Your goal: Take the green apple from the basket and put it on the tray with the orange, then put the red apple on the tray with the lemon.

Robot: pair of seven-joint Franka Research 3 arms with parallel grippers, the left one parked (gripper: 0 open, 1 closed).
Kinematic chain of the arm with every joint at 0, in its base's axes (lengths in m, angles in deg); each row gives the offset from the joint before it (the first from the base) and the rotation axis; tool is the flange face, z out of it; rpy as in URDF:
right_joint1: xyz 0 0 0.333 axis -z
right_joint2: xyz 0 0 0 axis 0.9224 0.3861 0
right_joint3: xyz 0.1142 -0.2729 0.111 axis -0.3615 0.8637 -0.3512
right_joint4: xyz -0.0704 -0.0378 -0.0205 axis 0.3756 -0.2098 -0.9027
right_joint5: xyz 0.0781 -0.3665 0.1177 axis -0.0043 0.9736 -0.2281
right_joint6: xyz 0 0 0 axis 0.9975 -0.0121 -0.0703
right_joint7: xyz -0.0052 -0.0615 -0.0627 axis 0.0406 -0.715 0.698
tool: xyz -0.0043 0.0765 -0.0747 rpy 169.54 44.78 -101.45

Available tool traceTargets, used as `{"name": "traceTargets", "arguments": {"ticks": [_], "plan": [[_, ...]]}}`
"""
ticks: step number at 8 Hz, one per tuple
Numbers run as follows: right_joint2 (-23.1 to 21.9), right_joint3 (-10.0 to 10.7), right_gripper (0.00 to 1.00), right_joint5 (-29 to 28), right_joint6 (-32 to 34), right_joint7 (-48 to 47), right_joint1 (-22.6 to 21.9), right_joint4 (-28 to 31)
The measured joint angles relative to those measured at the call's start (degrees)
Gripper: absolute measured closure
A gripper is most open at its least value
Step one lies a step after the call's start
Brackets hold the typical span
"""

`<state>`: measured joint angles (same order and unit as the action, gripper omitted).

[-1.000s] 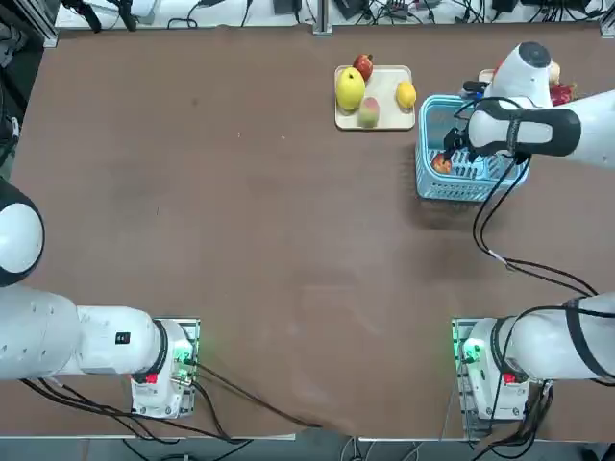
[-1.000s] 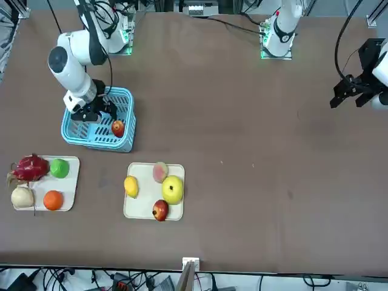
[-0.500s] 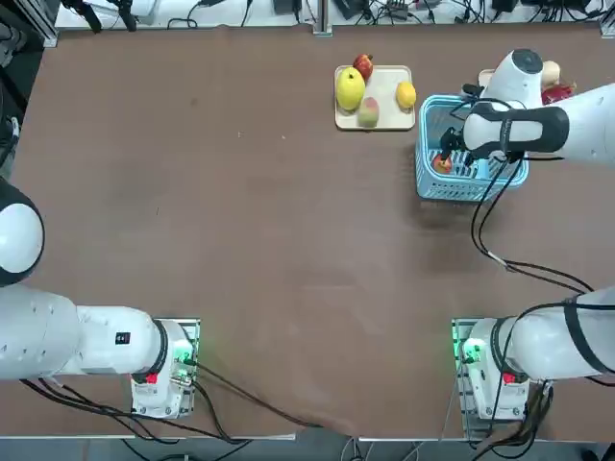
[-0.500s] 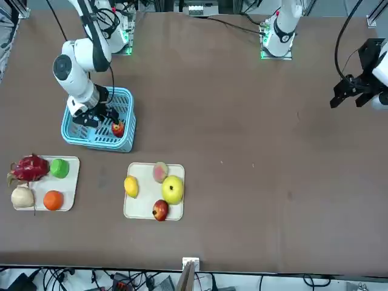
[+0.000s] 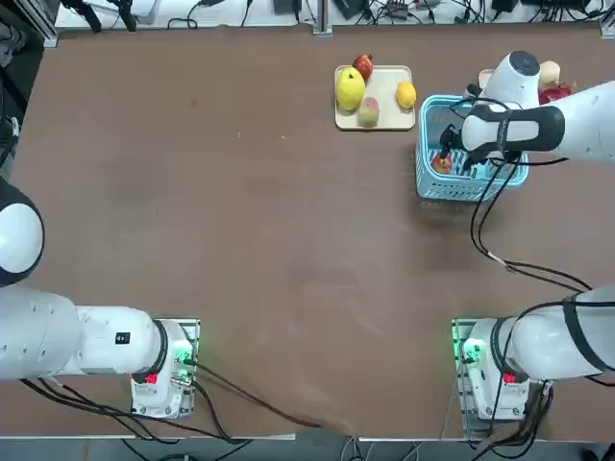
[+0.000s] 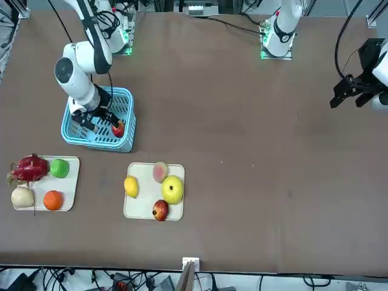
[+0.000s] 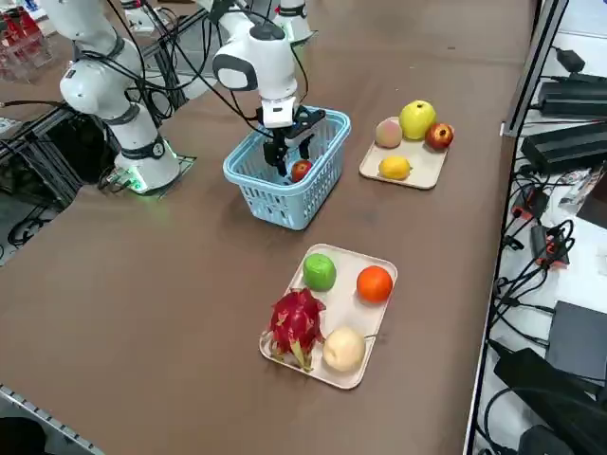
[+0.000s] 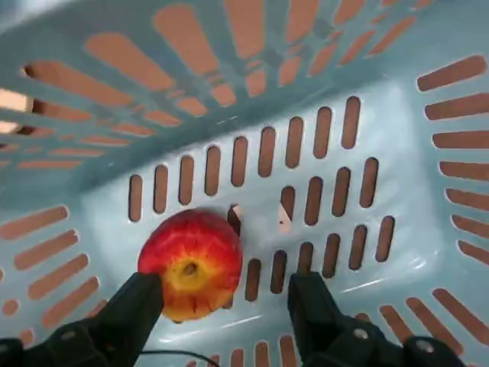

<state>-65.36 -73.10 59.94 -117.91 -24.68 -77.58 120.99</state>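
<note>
While the right gripper (image 8: pixel 225 287) reaches into the blue basket (image 7: pixel 285 194) with its fingers spread, the red apple (image 8: pixel 191 264) lies ungripped on the basket floor, close to one fingertip. Beyond the basket, the lemon (image 6: pixel 131 187) sits on the cream tray (image 6: pixel 142 209); the green apple (image 6: pixel 59 168) and orange (image 6: pixel 53 200) share the whitish tray (image 6: pixel 68 191).
</note>
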Motion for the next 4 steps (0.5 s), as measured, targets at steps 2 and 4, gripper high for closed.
{"name": "traceTargets", "arguments": {"ticks": [2,4], "plan": [[1.6,0.0,0.0,0.0,-0.7,-0.9,-0.9,-1.2],[3.2,0.0,0.0,0.0,-1.0,-1.5,-2.0,-2.3]]}}
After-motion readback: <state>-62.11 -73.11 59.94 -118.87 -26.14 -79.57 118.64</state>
